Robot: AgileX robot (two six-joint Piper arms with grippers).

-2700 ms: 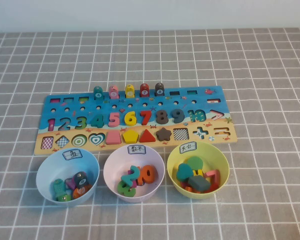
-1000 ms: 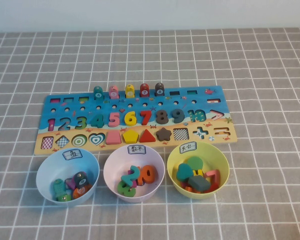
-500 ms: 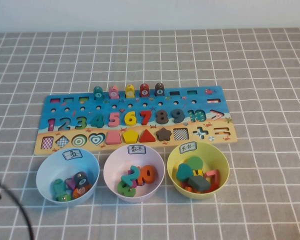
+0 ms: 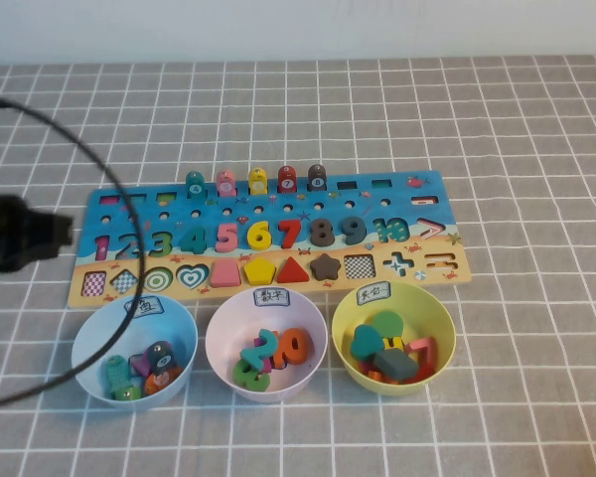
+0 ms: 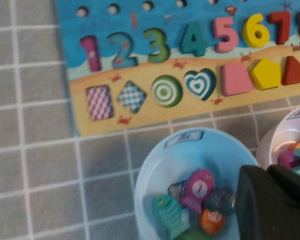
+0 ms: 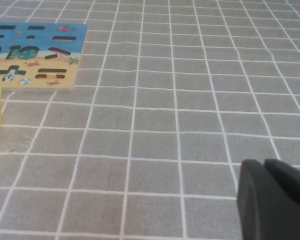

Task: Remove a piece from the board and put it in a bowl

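Desk [image 4: 536, 397]: covered edge to edge by a grey cloth with a grid of thin white lines.
Wall [image 4: 298, 30]: plain pale white-blue band along the desk's far edge.
Light: even, soft, weak shadows.

Grey checked table [image 4: 536, 129]: board [image 4: 268, 263], three bowls [image 4: 266, 343] in row.

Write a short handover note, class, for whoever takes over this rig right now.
Left claw: above the cloth, by the board's left end; carrying nothing visible.
Right claw: parked over bare cloth right of the board.
The teal 4 sits in its slot; the pink bowl is in front of the board's middle.
Done: nothing lifted.
Left: grasp the 4, drop it in the pink bowl.
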